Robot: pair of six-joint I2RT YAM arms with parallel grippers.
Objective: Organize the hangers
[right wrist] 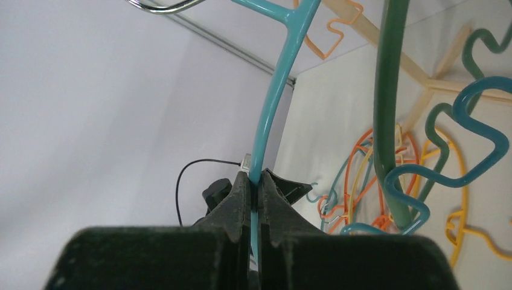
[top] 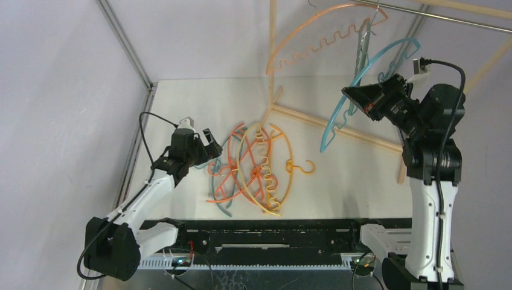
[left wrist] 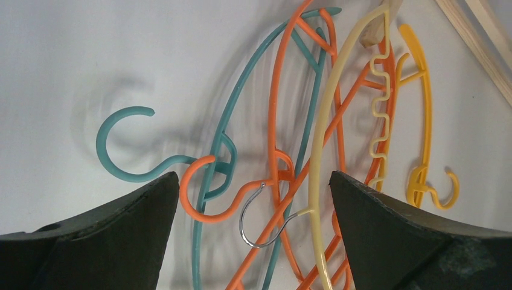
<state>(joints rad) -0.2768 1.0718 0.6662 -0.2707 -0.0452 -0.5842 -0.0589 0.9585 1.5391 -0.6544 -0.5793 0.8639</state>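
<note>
A tangled pile of hangers (top: 253, 172) in orange, pale yellow, yellow and teal lies on the white table. My left gripper (top: 208, 145) is open at the pile's left edge. In the left wrist view its jaws (left wrist: 253, 181) stand wide apart above an orange hook (left wrist: 199, 196) and the metal hook (left wrist: 256, 220) of a pale yellow hanger (left wrist: 320, 145), touching neither. My right gripper (top: 357, 96) is raised and shut on the arm of a light blue hanger (top: 386, 51), which also shows in the right wrist view (right wrist: 275, 103). A peach hanger (top: 314, 36) and a dark green one (right wrist: 386, 90) hang from the rod.
A metal rod (top: 435, 15) crosses the top right. Pale wooden rack poles stand upright (top: 272, 48) and lie along the table (top: 338, 127). The yellow hanger's hook (top: 302, 167) sticks out on the right of the pile. A teal hook (left wrist: 121, 151) sticks out on the left.
</note>
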